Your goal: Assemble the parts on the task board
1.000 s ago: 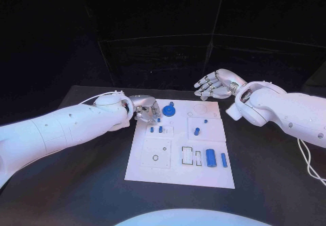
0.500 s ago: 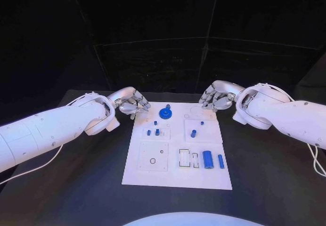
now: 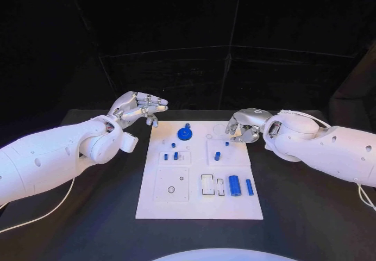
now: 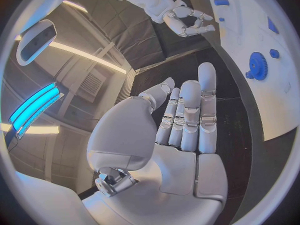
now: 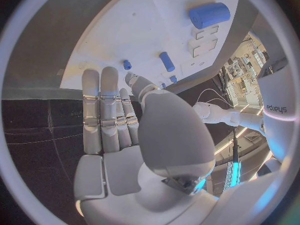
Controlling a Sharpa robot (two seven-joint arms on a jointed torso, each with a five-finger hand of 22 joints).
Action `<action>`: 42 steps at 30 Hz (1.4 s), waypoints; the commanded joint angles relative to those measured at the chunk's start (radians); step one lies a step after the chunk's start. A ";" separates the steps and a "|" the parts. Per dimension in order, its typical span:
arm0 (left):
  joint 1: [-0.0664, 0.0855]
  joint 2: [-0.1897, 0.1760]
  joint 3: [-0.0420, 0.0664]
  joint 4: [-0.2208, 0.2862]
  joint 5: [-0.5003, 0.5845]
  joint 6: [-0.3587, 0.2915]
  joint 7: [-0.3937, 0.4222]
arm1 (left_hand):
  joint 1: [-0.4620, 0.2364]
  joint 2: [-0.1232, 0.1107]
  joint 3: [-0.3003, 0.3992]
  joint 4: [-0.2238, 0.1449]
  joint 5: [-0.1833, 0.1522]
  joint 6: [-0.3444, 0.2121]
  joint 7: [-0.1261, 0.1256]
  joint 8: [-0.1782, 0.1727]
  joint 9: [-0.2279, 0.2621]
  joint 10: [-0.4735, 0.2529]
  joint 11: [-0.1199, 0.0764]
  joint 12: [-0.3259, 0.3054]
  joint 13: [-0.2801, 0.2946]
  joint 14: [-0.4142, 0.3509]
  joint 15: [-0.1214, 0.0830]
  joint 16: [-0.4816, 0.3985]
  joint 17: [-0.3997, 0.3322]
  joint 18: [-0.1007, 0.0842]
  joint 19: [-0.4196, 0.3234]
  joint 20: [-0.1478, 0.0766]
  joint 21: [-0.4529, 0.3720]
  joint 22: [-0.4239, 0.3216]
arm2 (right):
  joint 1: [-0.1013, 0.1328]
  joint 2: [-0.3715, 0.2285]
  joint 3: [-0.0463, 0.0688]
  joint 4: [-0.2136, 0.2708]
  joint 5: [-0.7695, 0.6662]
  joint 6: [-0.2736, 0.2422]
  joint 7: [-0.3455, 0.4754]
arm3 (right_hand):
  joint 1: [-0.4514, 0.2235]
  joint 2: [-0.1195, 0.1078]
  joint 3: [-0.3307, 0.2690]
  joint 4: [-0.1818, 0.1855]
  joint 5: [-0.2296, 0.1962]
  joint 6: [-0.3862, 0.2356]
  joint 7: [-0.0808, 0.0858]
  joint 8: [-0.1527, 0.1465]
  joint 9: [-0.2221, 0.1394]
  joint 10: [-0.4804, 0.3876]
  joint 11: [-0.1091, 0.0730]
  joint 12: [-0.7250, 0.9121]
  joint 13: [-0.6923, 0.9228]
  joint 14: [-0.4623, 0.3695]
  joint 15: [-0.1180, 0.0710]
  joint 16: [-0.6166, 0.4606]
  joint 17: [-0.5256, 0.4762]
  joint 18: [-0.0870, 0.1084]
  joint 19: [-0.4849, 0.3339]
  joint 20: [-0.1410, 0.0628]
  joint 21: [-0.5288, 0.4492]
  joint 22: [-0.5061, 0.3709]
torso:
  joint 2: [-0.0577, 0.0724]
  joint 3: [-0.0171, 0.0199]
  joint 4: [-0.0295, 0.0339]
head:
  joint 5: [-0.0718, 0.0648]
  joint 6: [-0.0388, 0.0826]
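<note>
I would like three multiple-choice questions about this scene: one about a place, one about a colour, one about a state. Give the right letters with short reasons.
1. Where on the task board is the gear-shaped part?
A. near the far edge
B. at the near left corner
C. off the board, on the table

2. What colour is the thick cylinder?
A. red
B. blue
C. green

3. What is the left hand doing?
A. gripping the gear-shaped part
B. pressing on the board
C. holding nothing, fingers apart

Answers:
1. A, the head view shows it by the board's far edge.
2. B, it lies blue near the board's right side.
3. C, it hangs beside the board with nothing in it.
</note>
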 commanded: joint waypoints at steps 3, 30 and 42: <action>0.000 -0.007 0.000 0.010 0.142 0.036 0.078 | -0.005 0.007 -0.002 0.005 -0.002 0.005 -0.001 0.004 0.001 0.006 -0.001 0.005 0.001 -0.008 0.002 -0.007 -0.004 0.014 -0.005 0.001 -0.005 -0.002 | -0.011 0.009 0.001 0.003 -0.088 0.003 -0.018 | -0.017 -0.002 0.018 -0.004 -0.008 0.001 0.003 -0.016 0.002 -0.018 0.004 -0.014 0.000 0.022 0.001 0.032 0.018 -0.012 0.006 0.005 0.048 0.051 | 0.002 0.0007 0.0028 | -0.002 0.001; 0.000 -0.009 0.000 0.002 0.151 0.044 0.071 | -0.008 0.001 -0.009 0.004 -0.003 0.005 -0.001 0.006 0.001 0.006 -0.001 0.010 0.000 -0.014 0.001 -0.013 -0.016 0.013 -0.007 -0.001 -0.011 -0.006 | -0.045 0.048 0.001 -0.027 -0.103 0.064 -0.018 | -0.022 0.019 0.100 -0.037 -0.036 0.049 0.001 -0.024 0.006 0.019 -0.001 -0.012 0.000 0.029 -0.002 0.314 0.231 -0.057 0.096 0.006 0.323 0.349 | 0.001 0.0002 -0.0002 | 0.001 -0.010; 0.000 -0.010 0.000 -0.001 0.151 0.049 0.067 | -0.009 -0.002 -0.012 0.002 -0.003 0.002 0.000 0.005 0.000 0.001 0.000 0.011 -0.001 -0.016 0.001 -0.014 -0.018 0.013 -0.007 -0.001 -0.015 -0.009 | -0.052 0.066 0.001 -0.045 -0.125 0.046 -0.039 | -0.012 0.055 0.173 -0.062 -0.086 0.092 -0.008 -0.016 0.010 0.059 -0.012 -0.010 0.003 0.039 -0.009 0.465 0.355 -0.080 0.143 0.002 0.437 0.476 | 0.002 0.0002 0.0004 | 0.000 -0.017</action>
